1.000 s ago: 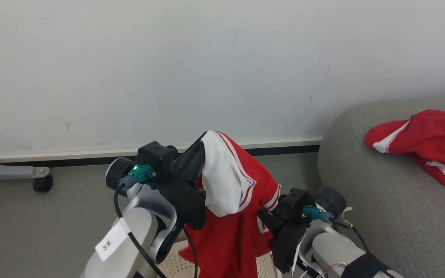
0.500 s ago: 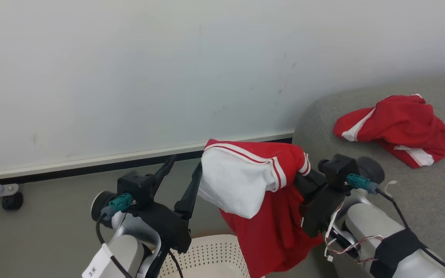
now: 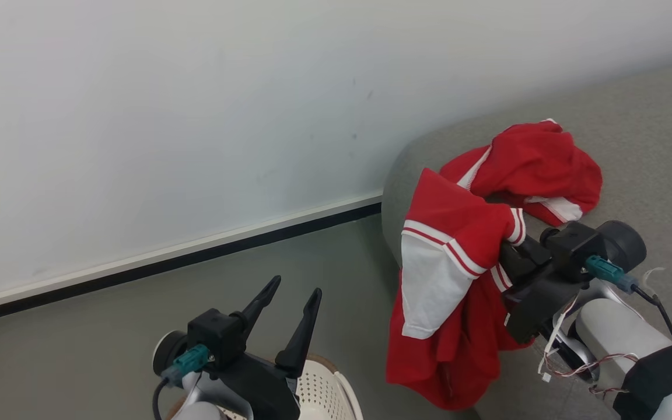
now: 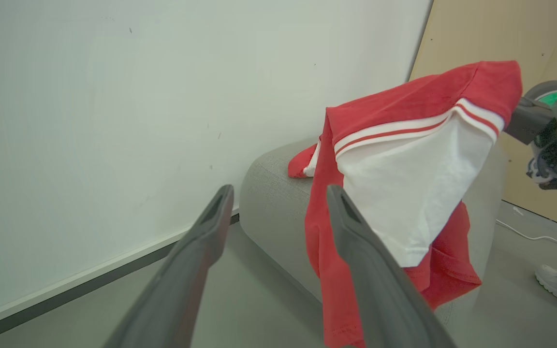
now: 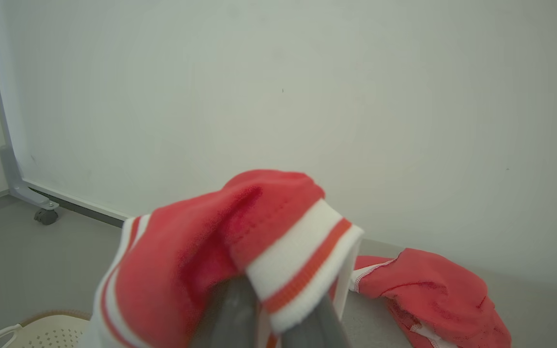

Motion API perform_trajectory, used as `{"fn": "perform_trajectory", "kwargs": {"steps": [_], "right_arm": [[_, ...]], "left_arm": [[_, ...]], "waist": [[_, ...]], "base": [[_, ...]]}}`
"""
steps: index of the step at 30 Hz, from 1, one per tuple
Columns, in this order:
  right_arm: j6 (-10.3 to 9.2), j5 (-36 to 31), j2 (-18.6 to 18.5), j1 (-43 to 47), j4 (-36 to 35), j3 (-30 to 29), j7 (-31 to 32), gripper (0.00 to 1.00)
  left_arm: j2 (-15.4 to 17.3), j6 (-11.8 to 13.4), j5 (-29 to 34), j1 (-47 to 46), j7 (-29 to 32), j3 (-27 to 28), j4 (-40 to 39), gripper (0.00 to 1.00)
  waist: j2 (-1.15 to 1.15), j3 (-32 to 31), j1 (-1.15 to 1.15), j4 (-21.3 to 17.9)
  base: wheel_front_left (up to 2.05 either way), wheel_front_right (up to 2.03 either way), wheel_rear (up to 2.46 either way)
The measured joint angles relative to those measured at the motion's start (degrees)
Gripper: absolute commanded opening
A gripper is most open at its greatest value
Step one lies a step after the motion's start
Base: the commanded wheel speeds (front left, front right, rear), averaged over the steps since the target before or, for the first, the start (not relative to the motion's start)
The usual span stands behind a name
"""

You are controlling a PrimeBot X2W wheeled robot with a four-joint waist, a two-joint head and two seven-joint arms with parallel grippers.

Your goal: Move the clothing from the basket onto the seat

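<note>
Your right gripper [image 3: 510, 254] clamps the limp, light red garment [image 3: 429, 286] by its striped hem, likely your surest hold, in the air at the seat's left edge; left gripper [image 3: 294, 296] gapes empty.

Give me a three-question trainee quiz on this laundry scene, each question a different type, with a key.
1. True or false: the left gripper is holding cloth.
2. Where does the crumpled red garment lie? A) in the basket B) on the grey seat C) on the floor
3. Name the gripper carrying the hanging red-and-white garment.
Key: 1 false, it is open and empty; 2 B; 3 the right gripper.
</note>
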Motion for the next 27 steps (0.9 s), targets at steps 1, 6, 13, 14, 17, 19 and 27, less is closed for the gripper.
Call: {"fn": "perform_trajectory", "kwargs": {"steps": [1, 6, 13, 14, 17, 19, 27], "right_arm": [[-0.19, -0.22, -0.45, 0.19, -0.58, -0.12, 0.00, 0.00], [-1.53, -0.60, -2.41, 1.31, -3.26, -0.98, -0.01, 0.00], [-2.50, -0.66, -4.22, 2.44, -6.09, -1.76, -0.01, 0.00], [-2.50, -0.65, -4.33, 2.43, -6.31, -1.88, -0.01, 0.00], [-2.50, -0.45, -4.98, 2.43, -6.41, -2.50, -0.01, 0.00], [-2.43, 0.02, -5.54, 2.40, -6.14, -3.18, 0.00, 0.00], [-1.32, 1.74, -8.18, -3.26, -1.85, -6.86, 0.54, 0.00]], "left_arm": [[-0.04, -0.01, 0.18, 0.36, -0.27, -0.26, -0.26, 1.00], [-0.27, -0.45, 0.42, 2.23, -1.11, -1.63, -1.41, 1.00], [-1.10, -0.41, 1.01, 3.23, -1.97, -2.78, -2.33, 1.00], [-1.20, -0.38, 1.03, 3.24, -1.99, -2.92, -2.47, 1.00], [-1.66, 0.10, 1.55, 3.22, -2.23, -3.68, -2.86, 1.00], [-1.77, 0.09, 2.25, 3.16, -2.41, -4.05, -3.16, 1.00], [-1.94, 0.08, 3.54, 2.89, -2.41, -5.35, -4.16, 1.00]], "waist": [[0.00, 0.01, 0.00, -0.63], [0.00, 0.07, 0.00, -4.00], [0.00, 0.31, 0.00, -8.15], [0.00, 0.38, 0.00, -8.81], [0.00, 0.81, 0.00, -11.18], [0.00, 1.18, 0.00, -12.04], [0.00, 3.48, 0.00, -11.96]], "base": [[0.00, 0.00, 0.00], [0.00, 0.00, 0.00], [0.00, 0.00, 0.00], [0.00, 0.00, 0.00], [0.00, 0.00, 0.00], [0.00, 0.00, 0.00], [0.00, 0.00, 0.00]]}}
